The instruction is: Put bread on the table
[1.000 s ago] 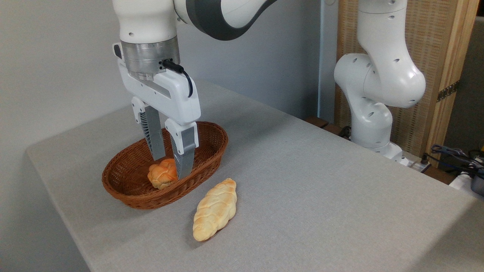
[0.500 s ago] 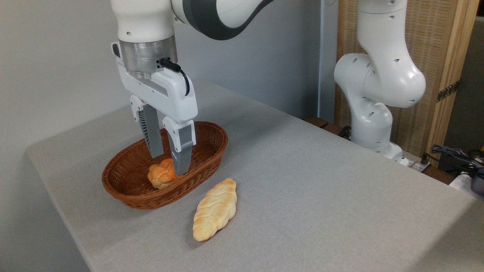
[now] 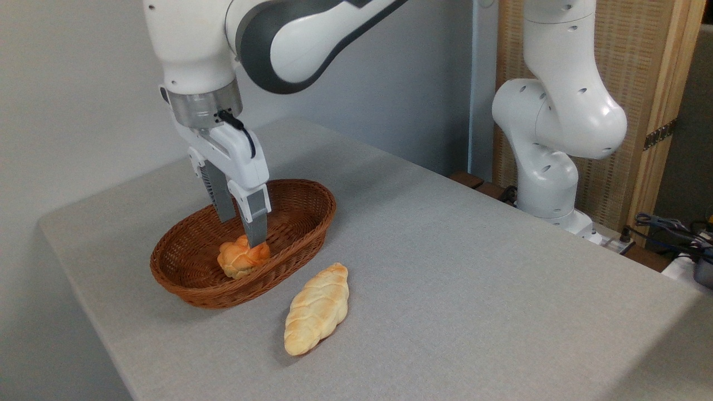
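Bread, the small orange-brown knotted bun (image 3: 243, 258), sits in your brown oval wicker basket (image 3: 303, 203) on the left. Your white two-finger gripper (image 3: 243, 233) straddles its far top, fully open; it's not gripping. Lifting it onto the grey table (image 3: 473, 278) remains.

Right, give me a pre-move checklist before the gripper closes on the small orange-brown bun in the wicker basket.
1. Small orange-brown knotted bun lies inside the brown oval wicker basket: ok.
2. Gripper sits over the bun: ok.
3. Fingers straddle the bun evenly: cannot tell; the near finger overlaps its top, the far one ends behind it.
4. Fingers clear of the basket wall: ok.
5. Bare grey cloth table for a drop spot: ok.
6. Long pale braided loaf lies just outside the basket rim, in the likely carry path: not ok.
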Robot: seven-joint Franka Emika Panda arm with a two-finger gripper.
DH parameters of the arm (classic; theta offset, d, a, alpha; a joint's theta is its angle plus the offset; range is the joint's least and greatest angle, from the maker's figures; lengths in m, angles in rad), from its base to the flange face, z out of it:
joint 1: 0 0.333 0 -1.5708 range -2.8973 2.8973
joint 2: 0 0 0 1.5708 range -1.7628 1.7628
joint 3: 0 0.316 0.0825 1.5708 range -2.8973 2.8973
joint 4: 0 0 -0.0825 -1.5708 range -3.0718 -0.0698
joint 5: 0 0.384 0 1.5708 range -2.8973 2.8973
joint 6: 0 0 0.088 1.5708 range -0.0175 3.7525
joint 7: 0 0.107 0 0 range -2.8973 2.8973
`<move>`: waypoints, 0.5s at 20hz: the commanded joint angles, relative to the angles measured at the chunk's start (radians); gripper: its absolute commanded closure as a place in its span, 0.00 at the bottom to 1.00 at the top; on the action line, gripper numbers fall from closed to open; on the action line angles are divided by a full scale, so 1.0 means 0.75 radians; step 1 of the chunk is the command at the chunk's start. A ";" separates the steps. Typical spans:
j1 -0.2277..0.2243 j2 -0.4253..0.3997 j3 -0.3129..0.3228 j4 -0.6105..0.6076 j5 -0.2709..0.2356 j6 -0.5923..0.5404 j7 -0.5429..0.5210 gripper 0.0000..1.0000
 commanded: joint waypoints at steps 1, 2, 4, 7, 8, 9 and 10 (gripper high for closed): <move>0.003 0.042 -0.044 -0.009 -0.025 0.034 -0.003 0.00; 0.003 0.052 -0.050 -0.009 -0.025 0.036 -0.003 0.00; 0.003 0.072 -0.052 -0.009 -0.019 0.038 -0.003 0.00; 0.003 0.103 -0.054 -0.009 -0.019 0.069 -0.003 0.00; 0.001 0.117 -0.054 -0.009 -0.017 0.079 -0.003 0.00; -0.001 0.128 -0.058 -0.009 -0.017 0.087 -0.003 0.00; -0.005 0.132 -0.070 -0.009 -0.014 0.089 -0.003 0.00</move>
